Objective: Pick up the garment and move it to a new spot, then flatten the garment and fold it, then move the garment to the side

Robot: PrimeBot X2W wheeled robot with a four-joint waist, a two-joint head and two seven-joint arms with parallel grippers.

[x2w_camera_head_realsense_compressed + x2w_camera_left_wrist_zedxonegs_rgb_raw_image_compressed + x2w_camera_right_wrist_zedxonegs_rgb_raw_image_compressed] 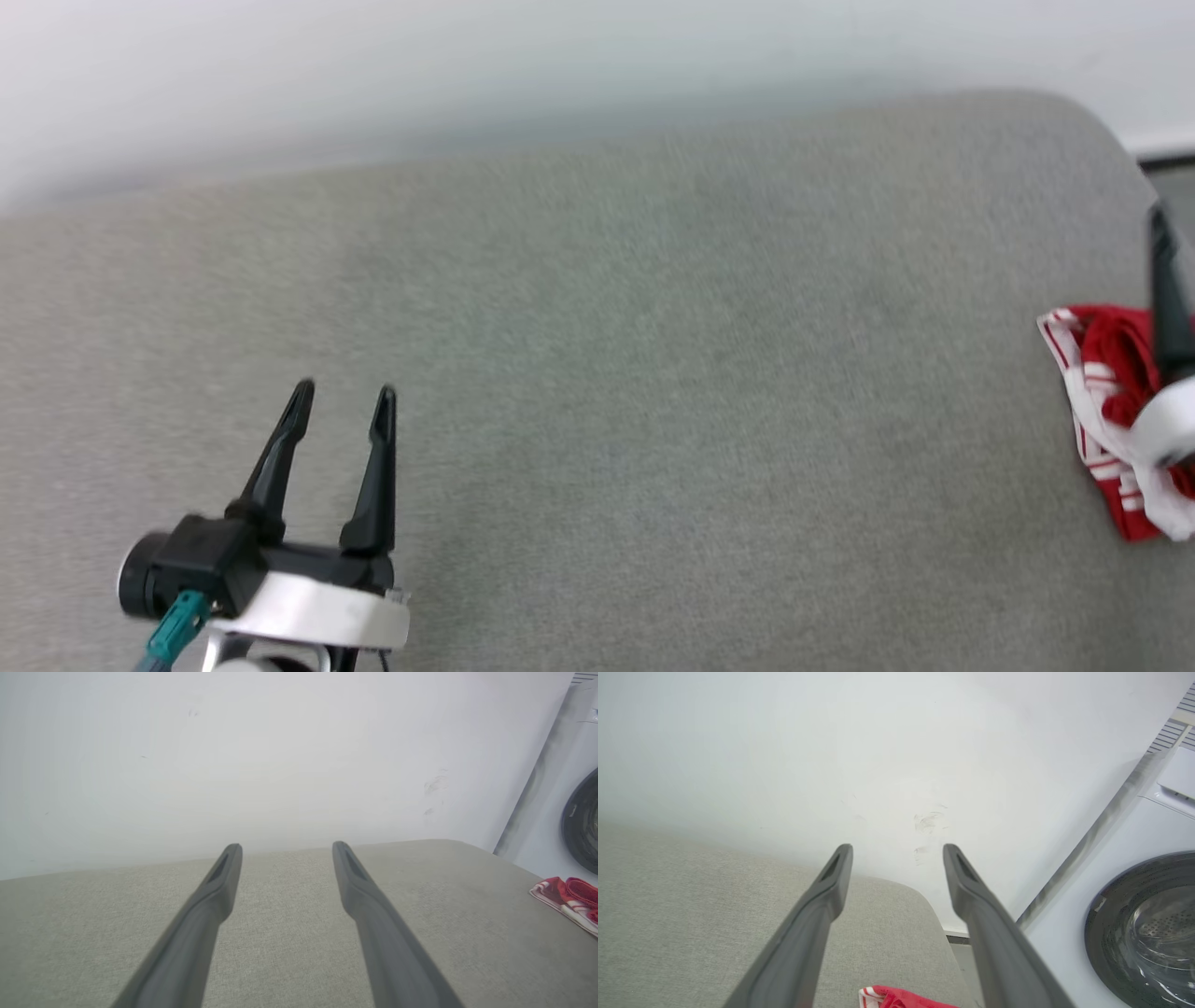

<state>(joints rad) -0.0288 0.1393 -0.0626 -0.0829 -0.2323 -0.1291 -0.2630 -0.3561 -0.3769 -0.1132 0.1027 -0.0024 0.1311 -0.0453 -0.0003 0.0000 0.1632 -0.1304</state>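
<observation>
Lying bunched on the grey cushion (653, 373) at the head view's right edge: red jersey (1106, 364), long axis running top to bottom | right gripper (897, 851) moving high above it, jaws parted, gripping nothing | left gripper (345, 397) sitting lower left, jaws parted, well apart | right arm being nearer

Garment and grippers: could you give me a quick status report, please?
Left gripper open, holding nothing. Right gripper open, fingers over the garment, not gripping. Garment bundled at the right end of the grey cushion. Washing machine stands beyond that end.
</observation>
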